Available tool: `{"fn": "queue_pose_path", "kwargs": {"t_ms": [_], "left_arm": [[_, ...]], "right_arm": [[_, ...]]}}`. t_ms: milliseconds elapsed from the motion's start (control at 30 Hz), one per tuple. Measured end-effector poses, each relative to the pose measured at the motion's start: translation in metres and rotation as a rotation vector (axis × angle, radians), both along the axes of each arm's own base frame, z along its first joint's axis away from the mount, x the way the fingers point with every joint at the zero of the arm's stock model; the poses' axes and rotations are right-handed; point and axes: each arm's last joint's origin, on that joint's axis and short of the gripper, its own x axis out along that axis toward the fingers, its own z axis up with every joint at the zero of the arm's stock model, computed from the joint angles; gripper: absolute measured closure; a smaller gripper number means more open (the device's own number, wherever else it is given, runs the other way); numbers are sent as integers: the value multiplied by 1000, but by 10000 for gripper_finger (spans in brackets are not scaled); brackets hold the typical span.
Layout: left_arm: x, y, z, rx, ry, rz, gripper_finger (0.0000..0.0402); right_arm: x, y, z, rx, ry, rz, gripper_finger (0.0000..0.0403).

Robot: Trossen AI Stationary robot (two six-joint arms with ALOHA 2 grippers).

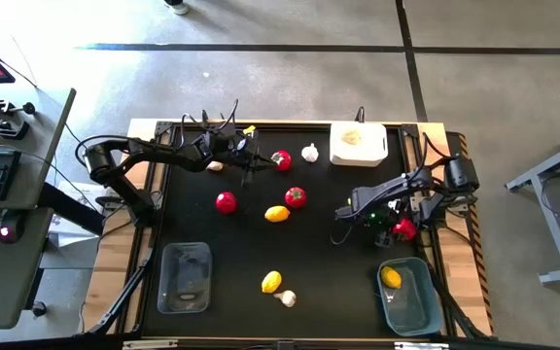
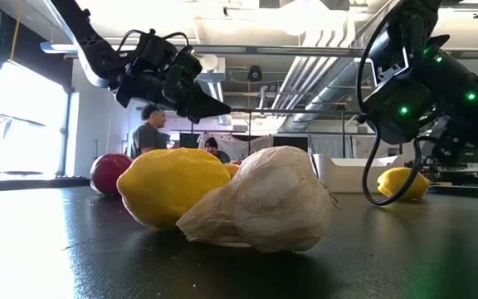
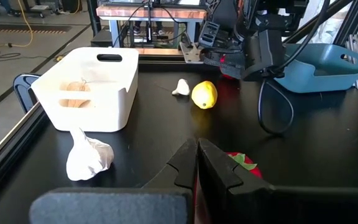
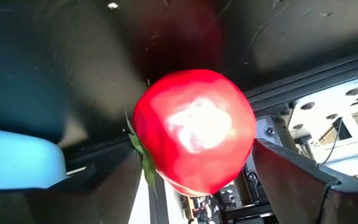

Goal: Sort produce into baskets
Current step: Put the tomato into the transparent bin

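My right gripper (image 1: pixel 398 229) stands open at the table's right edge, slanting down, with a round red piece (image 4: pixel 194 130) between its fingers. My left gripper (image 1: pixel 251 157) is shut and empty, raised off the table (image 2: pixel 216 106) at the far side, beside another red piece (image 1: pixel 280 160). The white basket (image 1: pixel 358 144) sits at the far edge with a pale piece in it. The blue basket (image 1: pixel 408 295) at the near right holds a yellow piece (image 1: pixel 391 278). At the near left the clear basket (image 1: pixel 185 277) stands. More red (image 1: pixel 226 202), yellow (image 1: pixel 276 214) and garlic (image 1: pixel 309 153) pieces lie loose. My right gripper has one finger (image 4: pixel 291 180) on each side of the red piece, coming at it slanting from above. I cannot tell whether the fingers touch it or whether it rests on the table.
A yellow piece (image 1: pixel 271 282) and a garlic bulb (image 1: pixel 286 298) lie near the front edge between the clear and blue baskets. A red piece (image 1: pixel 296 197) lies mid-table. Cables trail from both arms. People stand in the room beyond the table (image 2: pixel 148 133).
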Motion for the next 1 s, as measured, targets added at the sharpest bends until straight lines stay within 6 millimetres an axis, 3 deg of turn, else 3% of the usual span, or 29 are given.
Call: {"fn": "queue_pose_path", "kwargs": {"t_ms": [133,433,733,1000], "left_arm": [[0,0,0,0,0,0,401],[0,0,0,1,0,0,401],[0,0,0,2,-2,0,401],[0,0,1,5,-8,0,401]], "right_arm": [[0,1,-1,23,-8,-1,144],[2,2,0,53,-22,-12,250],[25,1,31,5,-222,19,261],[22,1,59,-48,-376,-71,269]]}}
